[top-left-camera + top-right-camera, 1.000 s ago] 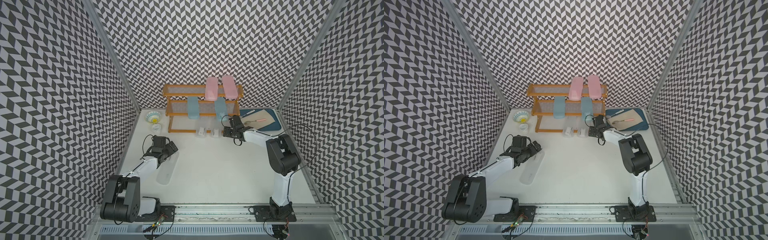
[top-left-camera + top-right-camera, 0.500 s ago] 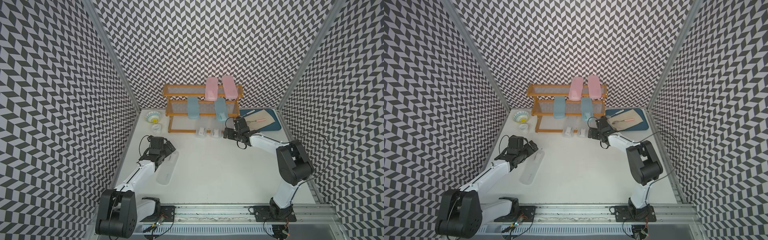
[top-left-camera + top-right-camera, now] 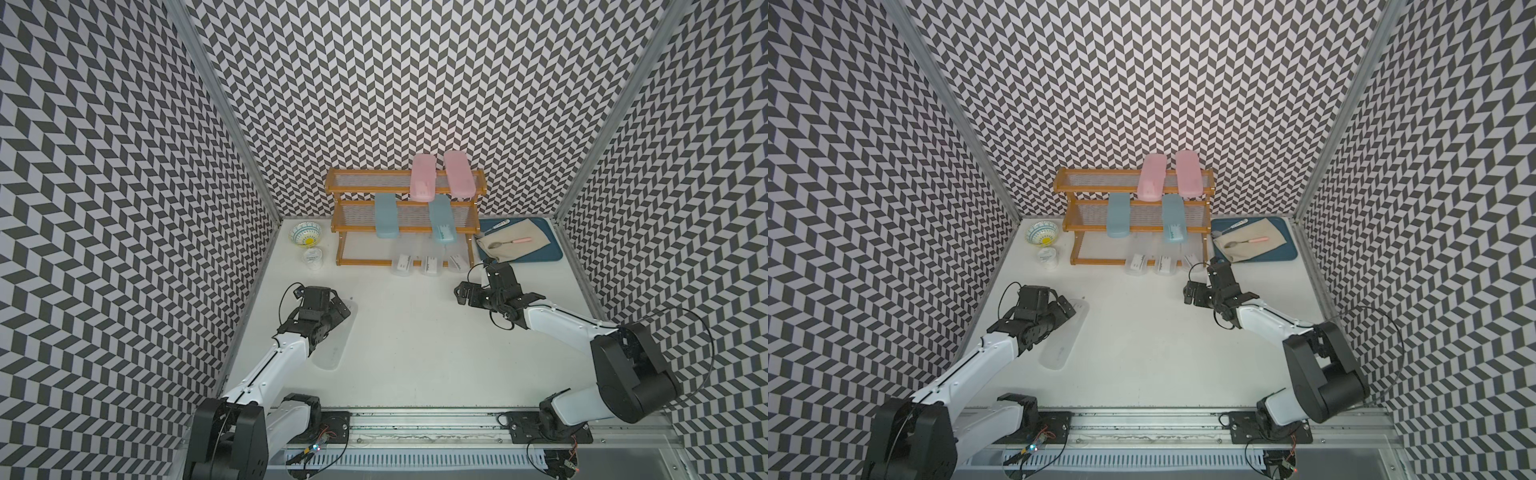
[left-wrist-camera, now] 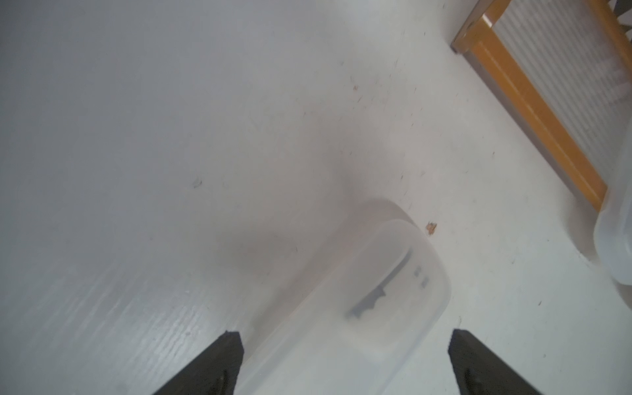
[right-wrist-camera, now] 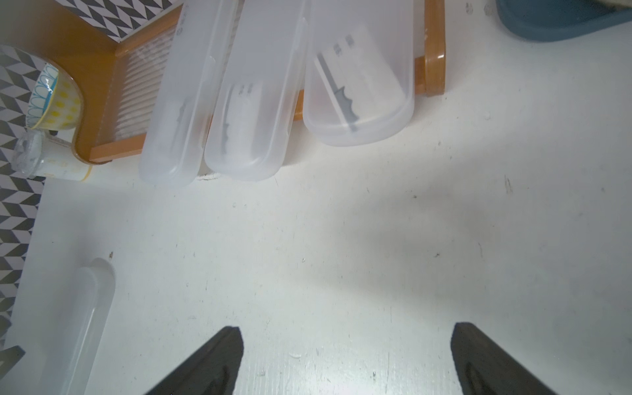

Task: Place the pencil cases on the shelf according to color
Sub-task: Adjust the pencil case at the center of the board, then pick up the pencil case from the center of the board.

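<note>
The shelf (image 3: 405,220) stands at the back with two pink pencil cases (image 3: 423,178) on its top tier. Two teal ones (image 3: 386,216) lie on the middle tier, and three clear ones (image 5: 253,102) jut from the bottom tier. A fourth clear case (image 3: 334,336) lies on the table at the left. My left gripper (image 3: 330,309) hangs open over its far end, and in the left wrist view the case (image 4: 359,307) lies between the spread fingers (image 4: 219,366). In front of the shelf's right end my right gripper (image 3: 463,291) is open over bare table, holding nothing.
A patterned bowl (image 3: 306,233) and a small cup (image 3: 312,258) sit left of the shelf. A blue tray (image 3: 548,253) with a cloth and a pink-handled spoon (image 3: 509,242) lies right of it. Patterned walls close in three sides.
My right gripper opened wider and drew back from the shelf's bottom tier toward the front. My left gripper shifted slightly nearer the front over the clear case.
</note>
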